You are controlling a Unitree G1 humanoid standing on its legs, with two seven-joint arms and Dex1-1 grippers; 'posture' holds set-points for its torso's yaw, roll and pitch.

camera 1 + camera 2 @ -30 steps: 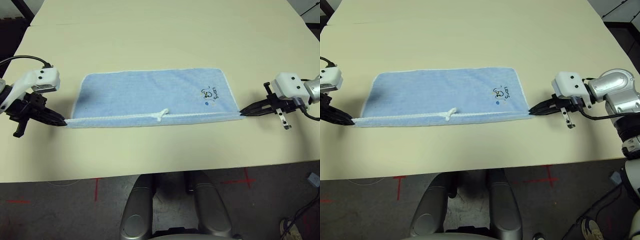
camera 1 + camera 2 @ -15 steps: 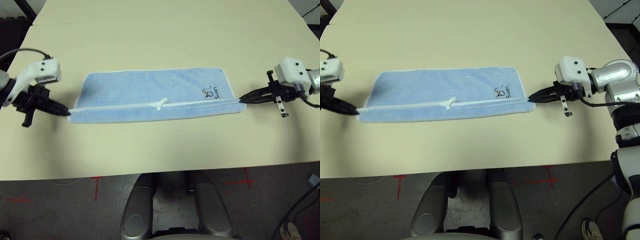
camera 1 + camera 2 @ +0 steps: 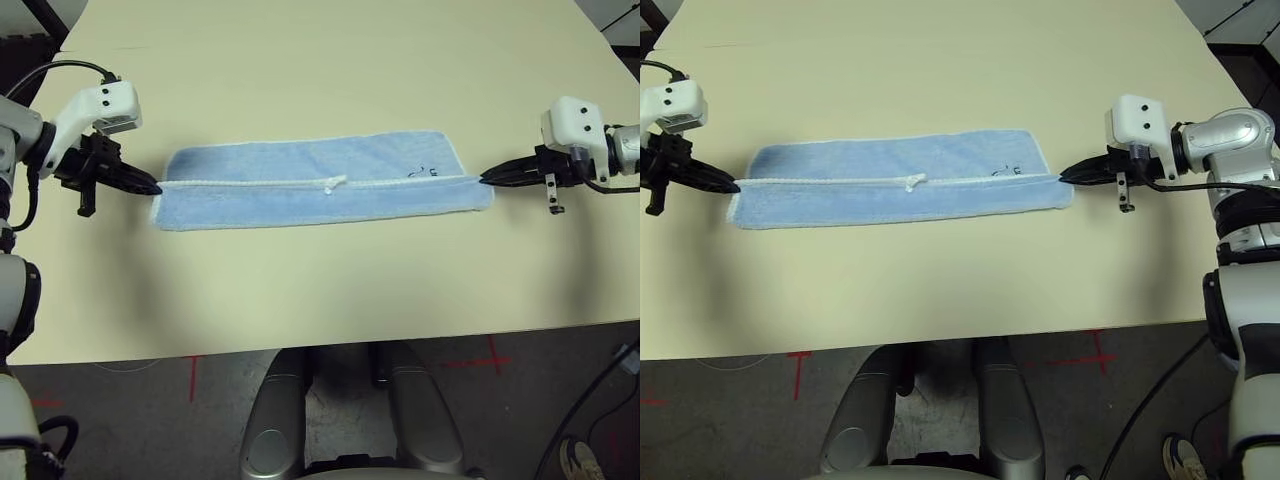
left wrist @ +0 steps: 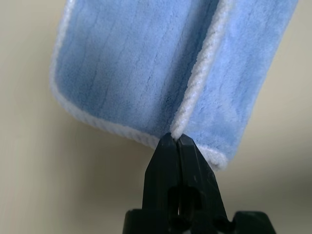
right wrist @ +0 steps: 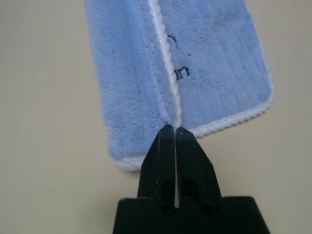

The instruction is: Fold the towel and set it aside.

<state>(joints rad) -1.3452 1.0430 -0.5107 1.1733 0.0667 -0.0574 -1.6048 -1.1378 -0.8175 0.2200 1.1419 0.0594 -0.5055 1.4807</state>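
Both grippers, left [image 3: 150, 187] and right [image 3: 487, 179], are pinched shut on opposite corners of the towel [image 3: 320, 190], which lies half-folded on the table [image 3: 320, 70]; soft, light and limp, it seems best gripped at its stitched corners.

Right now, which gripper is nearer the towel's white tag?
Right, slightly. The tag sits just right of mid-towel; right gripper pinches the towel's right end, left gripper its left end.

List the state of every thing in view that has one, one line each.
Light blue terry-cloth towel with white stitched edging: on the table, partly folded lengthwise, near edge lifted over its middle.
Left gripper: shut on the towel's left end.
Right gripper: shut on the towel's right end.
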